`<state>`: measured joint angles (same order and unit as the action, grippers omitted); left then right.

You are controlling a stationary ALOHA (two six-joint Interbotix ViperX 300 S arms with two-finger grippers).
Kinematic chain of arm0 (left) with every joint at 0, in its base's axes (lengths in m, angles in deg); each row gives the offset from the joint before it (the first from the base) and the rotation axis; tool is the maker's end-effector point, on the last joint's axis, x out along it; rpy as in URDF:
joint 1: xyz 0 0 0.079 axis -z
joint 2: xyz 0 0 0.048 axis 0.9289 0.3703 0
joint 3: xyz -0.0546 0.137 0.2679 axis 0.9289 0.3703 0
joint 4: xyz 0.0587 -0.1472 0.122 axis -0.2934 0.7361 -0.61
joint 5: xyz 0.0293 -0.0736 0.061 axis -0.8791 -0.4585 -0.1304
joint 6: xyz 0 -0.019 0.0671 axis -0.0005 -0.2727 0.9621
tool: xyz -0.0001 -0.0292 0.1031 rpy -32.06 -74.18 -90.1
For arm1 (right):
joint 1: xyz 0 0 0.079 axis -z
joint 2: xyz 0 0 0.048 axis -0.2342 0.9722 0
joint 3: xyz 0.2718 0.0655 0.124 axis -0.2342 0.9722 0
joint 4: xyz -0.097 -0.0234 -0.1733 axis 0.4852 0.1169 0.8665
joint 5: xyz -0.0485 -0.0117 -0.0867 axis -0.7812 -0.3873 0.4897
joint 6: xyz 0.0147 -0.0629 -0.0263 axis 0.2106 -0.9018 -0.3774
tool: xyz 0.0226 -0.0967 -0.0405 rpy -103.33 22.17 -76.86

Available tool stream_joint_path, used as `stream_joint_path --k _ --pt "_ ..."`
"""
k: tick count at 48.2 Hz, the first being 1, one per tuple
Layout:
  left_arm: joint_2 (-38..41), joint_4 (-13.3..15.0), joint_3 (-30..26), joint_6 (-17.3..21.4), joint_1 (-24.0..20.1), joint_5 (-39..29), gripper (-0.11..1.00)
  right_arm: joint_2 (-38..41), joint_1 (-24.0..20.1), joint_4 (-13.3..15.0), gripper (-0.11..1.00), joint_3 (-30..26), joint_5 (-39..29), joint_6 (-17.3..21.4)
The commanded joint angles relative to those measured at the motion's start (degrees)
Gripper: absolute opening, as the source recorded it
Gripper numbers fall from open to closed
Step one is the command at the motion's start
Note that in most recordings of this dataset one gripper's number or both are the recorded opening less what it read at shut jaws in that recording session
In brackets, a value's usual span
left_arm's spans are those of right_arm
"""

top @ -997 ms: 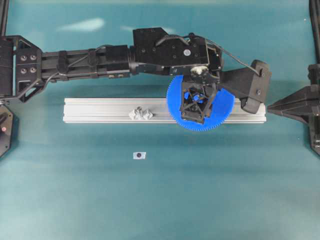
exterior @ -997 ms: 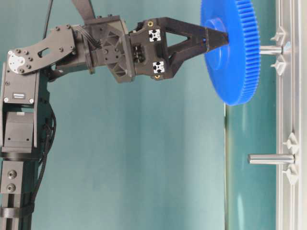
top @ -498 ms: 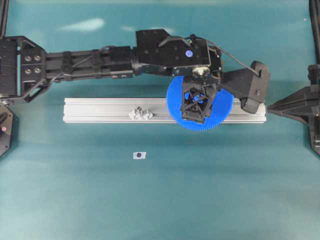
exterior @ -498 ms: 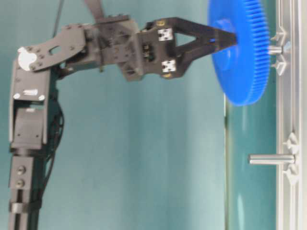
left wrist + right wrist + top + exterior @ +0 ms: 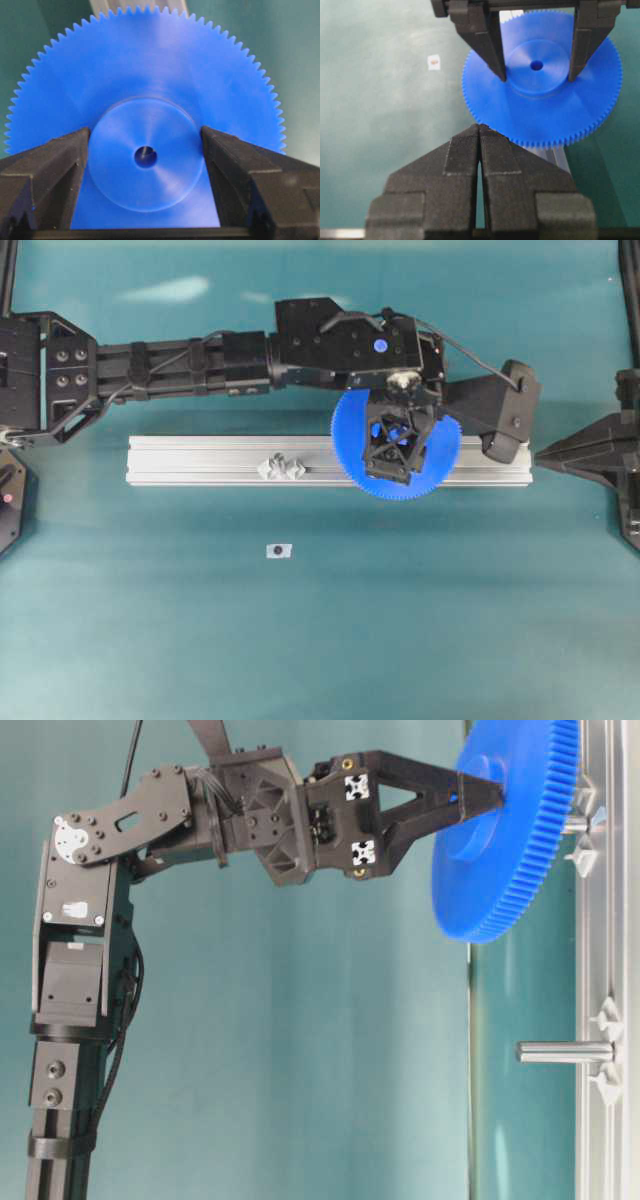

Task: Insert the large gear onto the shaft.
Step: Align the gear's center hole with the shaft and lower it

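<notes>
Blue plastic filled the left wrist view as the large gear (image 5: 145, 125) was held by its raised hub (image 5: 145, 154), the left gripper (image 5: 145, 150) clamped on it with one black finger (image 5: 55, 165) pressed to each side of the hub and the small centre hole lying midway between them. Seen from table level, the gear (image 5: 510, 830) was carried just beyond the fingertips (image 5: 478, 795), its toothed face turned toward the aluminium rail (image 5: 605, 960) and slightly tilted against it. The shaft (image 5: 573, 822), a short peg flanked by clear diamond-shaped pieces, was seen directly behind the gear, on the side away from the gripper, with only its base showing past the rim; whether its tip had entered the hole could not be told. A second, longer peg (image 5: 565, 1052) stood bare on the same rail, well to the side of the gripper. From overhead, the gripper (image 5: 392, 445) was pointed down over the rail (image 5: 200, 460), with a clear diamond mount (image 5: 281, 468) left farther along it and a small white tag (image 5: 278, 551) lying on the teal table (image 5: 320, 640) apart from the rail. The right gripper (image 5: 479, 150) was kept back from the gear (image 5: 545, 110), its fingers together with only a hairline seam between them.
</notes>
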<state>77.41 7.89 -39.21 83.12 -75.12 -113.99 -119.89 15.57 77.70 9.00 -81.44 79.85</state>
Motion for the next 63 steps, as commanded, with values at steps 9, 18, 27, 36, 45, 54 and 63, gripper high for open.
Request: stream_joint_path --k 9,18,27,36,45,54,63 --pt "-1.76 -0.35 -0.18 0.26 -2.11 0.18 0.76 0.44 0.09 0.0 0.03 -0.62 0.26 0.44" --pt "-1.93 -0.35 -0.18 0.35 -2.02 0.35 0.76 0.44 0.0 0.0 0.03 -0.62 0.26 0.44" --pt "-1.85 -0.26 -0.18 0.18 -2.02 0.35 0.76 0.44 0.0 0.0 0.03 -0.62 0.26 0.44" --pt "-1.67 -0.26 -0.26 -0.26 -2.02 0.35 0.76 0.44 0.0 0.0 0.03 -0.62 0.26 0.44" --pt "-1.93 -0.26 -0.97 -1.49 -2.02 1.32 0.76 0.44 0.0 0.09 0.03 -0.62 0.26 0.44" --pt "-1.93 -0.26 -0.88 -2.29 -2.02 0.79 0.76 0.44 0.09 0.0 0.03 -0.62 0.26 0.53" --pt "-1.93 -0.26 -0.88 -3.34 -2.02 0.53 0.76 0.44 0.09 0.09 0.03 -0.62 0.26 0.53"
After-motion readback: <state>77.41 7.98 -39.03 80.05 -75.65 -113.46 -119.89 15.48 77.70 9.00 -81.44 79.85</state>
